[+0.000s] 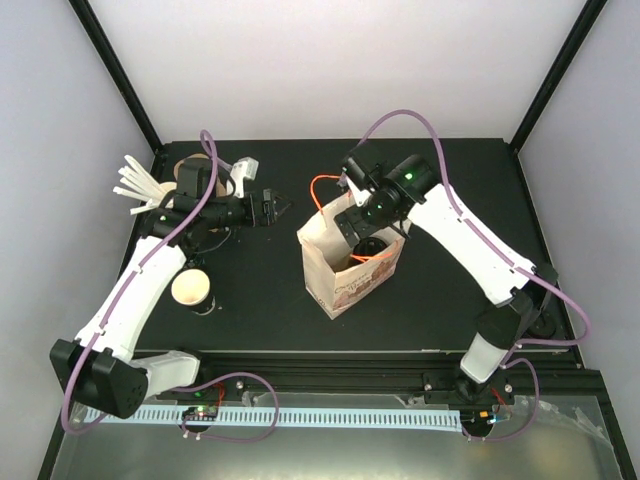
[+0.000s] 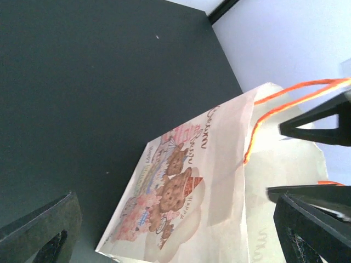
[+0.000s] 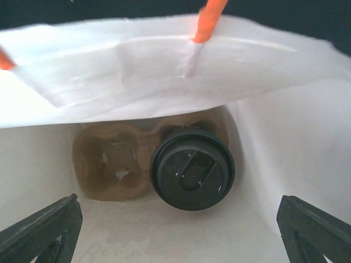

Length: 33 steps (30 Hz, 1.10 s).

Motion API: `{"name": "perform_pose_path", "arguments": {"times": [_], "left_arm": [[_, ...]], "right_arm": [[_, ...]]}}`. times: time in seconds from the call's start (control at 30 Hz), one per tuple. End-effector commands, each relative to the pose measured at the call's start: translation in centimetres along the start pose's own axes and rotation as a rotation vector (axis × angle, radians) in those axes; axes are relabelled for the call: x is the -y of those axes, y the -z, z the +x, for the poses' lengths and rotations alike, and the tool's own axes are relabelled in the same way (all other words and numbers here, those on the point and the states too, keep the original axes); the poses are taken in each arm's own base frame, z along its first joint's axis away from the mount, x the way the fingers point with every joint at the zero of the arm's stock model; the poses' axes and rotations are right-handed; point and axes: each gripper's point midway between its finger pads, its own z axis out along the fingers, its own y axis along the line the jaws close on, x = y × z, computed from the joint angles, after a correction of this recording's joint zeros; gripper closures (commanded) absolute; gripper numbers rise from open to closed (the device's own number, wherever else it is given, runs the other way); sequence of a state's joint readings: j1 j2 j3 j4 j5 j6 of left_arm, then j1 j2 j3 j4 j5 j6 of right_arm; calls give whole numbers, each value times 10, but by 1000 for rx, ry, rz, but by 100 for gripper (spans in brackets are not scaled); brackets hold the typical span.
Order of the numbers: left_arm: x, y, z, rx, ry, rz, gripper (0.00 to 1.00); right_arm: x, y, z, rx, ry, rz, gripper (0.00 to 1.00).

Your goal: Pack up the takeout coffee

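One lidded cup (image 3: pixel 192 169) already sits inside the paper bag (image 1: pixel 345 285), seated in the right-hand socket of a pulp carrier (image 3: pixel 93 148) on the bag's floor. The socket beside it, at 9 o'clock from the cup, is empty. The right tool (image 1: pixel 362 228) hangs over the bag's mouth with its jaws spread wide and nothing between them, the cup straight below it.

The next piece, as I judge it, is the second pulp carrier, partly hidden under the left arm. The open cup (image 1: pixel 191 288) has no lid and stands upright on the table (image 1: pixel 260 310), well apart from the bag at its 9 o'clock. Its long axis is vertical and its tan inside faces up. It lies at about 7 o'clock from the left tool (image 1: pixel 280 207), close beside the left forearm, so the left arm is much the nearer. That tool is also wide and empty, pointing at the bag's printed side.

A fan of white stirrer sticks (image 1: pixel 135 185) lies at 11 o'clock from the open cup, clear of the path. The bag's orange handles (image 3: pixel 211 16) and its inward-sagging rim may snag anything lowered in.
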<state>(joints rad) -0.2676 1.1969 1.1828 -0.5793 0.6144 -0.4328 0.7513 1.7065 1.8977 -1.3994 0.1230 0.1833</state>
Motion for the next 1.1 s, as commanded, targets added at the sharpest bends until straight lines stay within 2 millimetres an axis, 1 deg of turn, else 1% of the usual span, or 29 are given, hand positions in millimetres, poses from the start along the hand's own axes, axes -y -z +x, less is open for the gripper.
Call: {"name": "perform_pose_path", "arguments": {"times": [0.0,0.1,0.13,0.23,0.33,0.37,0.4,0.53,0.63,0.73,0.8,0.87,0.93,1.0,1.07], "left_arm": [[-2,27,-12,67,-41,-115,1],[-27,47,-13,121,-23,-301,1],[-39,55,-12,135,-2,-373,1],[-73,85,-9,168,87,-578,1],[-103,116,-5,190,196,-755,1],[-112,124,-1,189,243,-798,1],[-120,128,4,177,286,-819,1],[-144,133,19,160,471,-790,1],[-163,138,37,142,583,-821,2],[-178,139,58,108,659,-855,6],[-180,137,69,65,690,-857,9],[-181,131,78,21,714,-837,13],[-180,125,83,-6,732,-811,16],[-177,120,85,-16,729,-777,16],[-172,115,84,-19,707,-734,19]], "right_arm": [[-4,35,-17,132,-24,-58,0],[-7,57,-32,242,-30,-95,0],[-7,63,-37,281,-32,-103,0],[-7,84,-50,390,-36,-115,0],[-8,104,-64,487,-45,-140,0],[-8,110,-67,515,-52,-149,0],[-7,114,-70,534,-68,-153,0],[-7,123,-73,575,-103,-167,0],[-6,123,-71,583,-103,-165,0],[4,122,-68,589,-109,-114,0],[17,118,-65,580,-137,-43,3],[41,112,-59,544,-199,45,8],[64,101,-51,473,-268,86,12],[79,91,-44,408,-293,92,14],[84,81,-38,361,-279,87,16]]}}
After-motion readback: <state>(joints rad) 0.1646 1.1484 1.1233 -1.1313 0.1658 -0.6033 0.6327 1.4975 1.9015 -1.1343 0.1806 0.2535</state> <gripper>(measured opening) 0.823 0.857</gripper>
